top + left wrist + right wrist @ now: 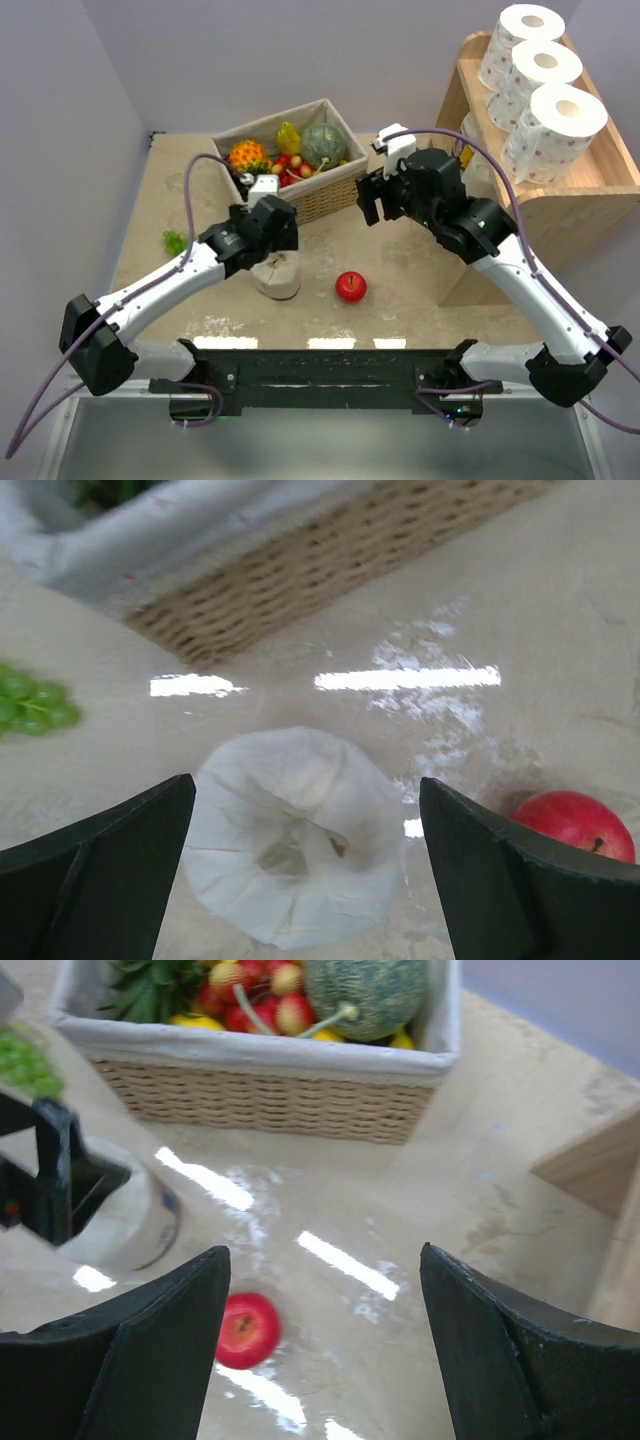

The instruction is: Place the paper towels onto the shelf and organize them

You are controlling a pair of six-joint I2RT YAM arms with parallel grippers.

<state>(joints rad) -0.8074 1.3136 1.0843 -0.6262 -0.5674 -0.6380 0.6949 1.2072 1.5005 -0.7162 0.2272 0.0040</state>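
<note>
Three white paper towel rolls with pink dots (pixel 548 62) lie in a row on the top tier of the light-wood shelf (pixel 590 200) at the far right. More white shows on the lower tier (pixel 478 150), partly hidden behind my right arm. My right gripper (pixel 375 210) (pixel 325 1252) is open and empty, above the table between the basket and the shelf. My left gripper (pixel 265 240) (pixel 307 785) is open, its fingers on either side of and above a white paper towel roll with its wrapping tucked in at the top (pixel 290 830).
A wicker fruit basket (pixel 330 190) (pixel 260 1100) stands at the back centre. A red apple (pixel 350 286) (pixel 247 1328) lies on the table right of the wrapped roll. Green grapes (pixel 175 241) (pixel 30 700) lie at the left. The shelf's wooden edge (pixel 600 1160) shows at the right.
</note>
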